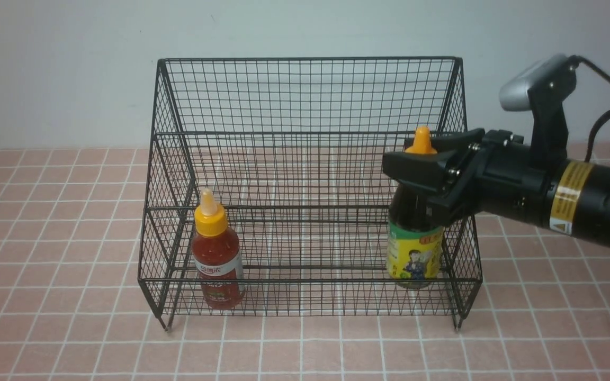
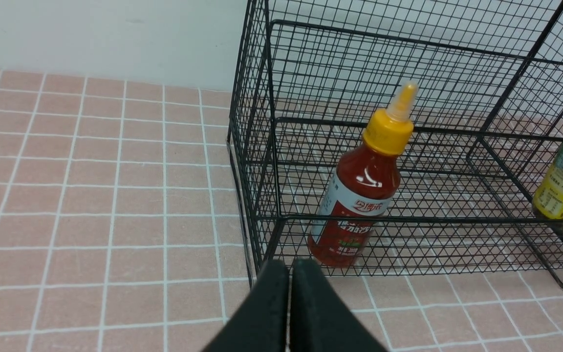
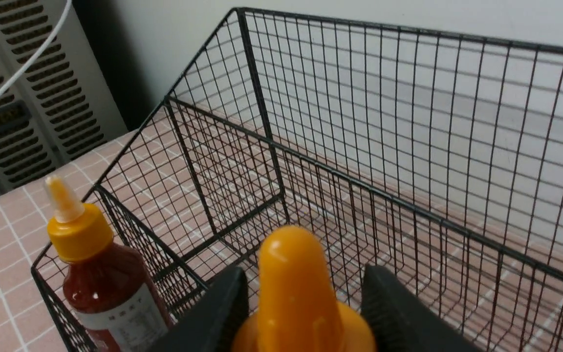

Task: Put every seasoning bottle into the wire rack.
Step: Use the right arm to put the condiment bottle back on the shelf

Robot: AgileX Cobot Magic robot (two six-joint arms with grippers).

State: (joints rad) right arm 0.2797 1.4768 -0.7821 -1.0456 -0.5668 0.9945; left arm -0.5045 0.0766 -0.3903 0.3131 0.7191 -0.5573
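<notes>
- As you look along the front view, the right pincer (image 1: 415, 159) reaches into the wire rack (image 1: 305, 133) from the rack's right side. It is clamped on the dark bottle (image 1: 415, 254) by the orange cap (image 1: 421, 142).
- In the right wrist view you can see its two black fingers (image 3: 213, 318) set against either side of the cap's wide base, with the nozzle standing up between them.
- The dark bottle is upright inside the rack's right end, over the lowest front step. You cannot tell whether its base touches the mesh.
- The red bottle (image 1: 217, 259) stands upright inside the rack's left end, on the same lowest front step. It is well apart from the dark bottle and neither pincer touches it.
- You see the left pincer (image 2: 290, 264) only in its own wrist view. Its jaws are pressed together with just a thin slit between them, and they hold nothing.
- That pincer sits outside the rack, well away from its front left corner. The red bottle is well away from it behind the front mesh, not touching.
- The rack stands on short legs on the pink tiled tabletop (image 1: 72, 238).
</notes>
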